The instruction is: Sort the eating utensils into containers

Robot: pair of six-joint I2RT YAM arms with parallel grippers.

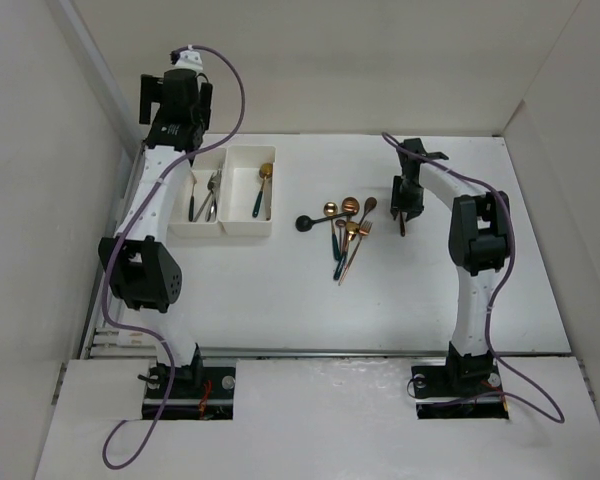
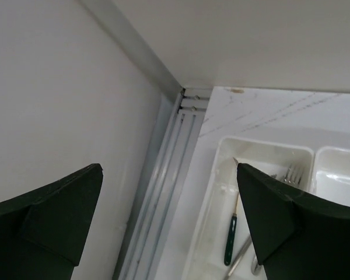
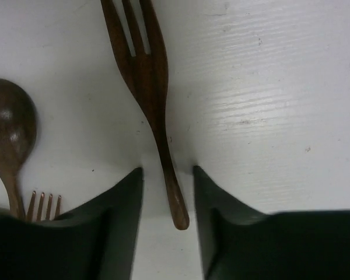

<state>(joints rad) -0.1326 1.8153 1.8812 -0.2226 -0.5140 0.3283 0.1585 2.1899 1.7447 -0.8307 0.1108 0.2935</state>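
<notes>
While right claw [image 3: 167, 170] gapes, fork [image 3: 144, 76] lies, handle between jaws.

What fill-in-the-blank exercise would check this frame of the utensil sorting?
The brown utensil that the right gripper straddles is a ____.
The left gripper hangs near the white trays with its jaws ____.
The unsorted utensils lie on the ____, outside those trays.
Missing words: fork; open; table.

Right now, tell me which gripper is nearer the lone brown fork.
Right. The right gripper straddles the lone brown fork; the left gripper hangs by the white trays.
</notes>
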